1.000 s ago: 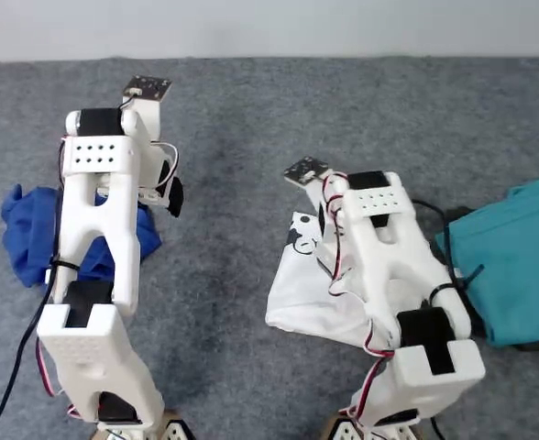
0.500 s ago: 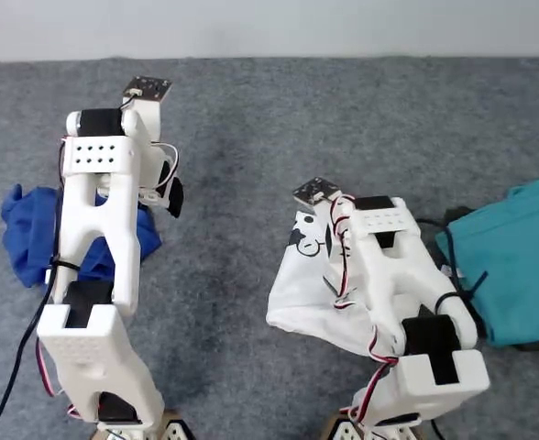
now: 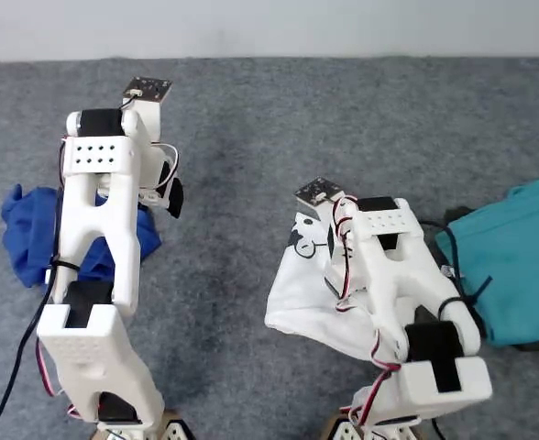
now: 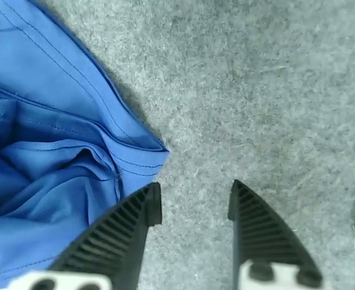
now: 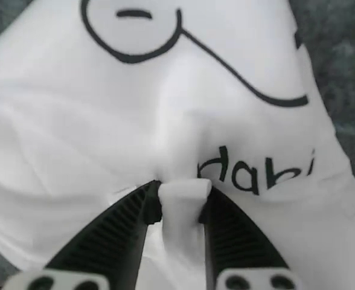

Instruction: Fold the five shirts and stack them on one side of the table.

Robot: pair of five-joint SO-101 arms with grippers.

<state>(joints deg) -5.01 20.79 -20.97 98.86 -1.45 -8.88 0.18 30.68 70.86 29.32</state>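
1. the right gripper is clenching a raised fold of the white printed shirt, which is lying rumpled under that arm.
2. a slow, even lift should be keeping the crease straight - tugging risks bunching.
3. the left gripper is hanging released, just beside the blue shirt.
4. no bins - the grey table is bearing all: blue one side, the teal shirt the other.

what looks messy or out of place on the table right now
Nothing looks spilled or damaged. The blue shirt lies crumpled in a heap, not folded. The white shirt is rumpled, with a pleat of its cloth pinched in the right gripper. The teal shirt lies flatter.
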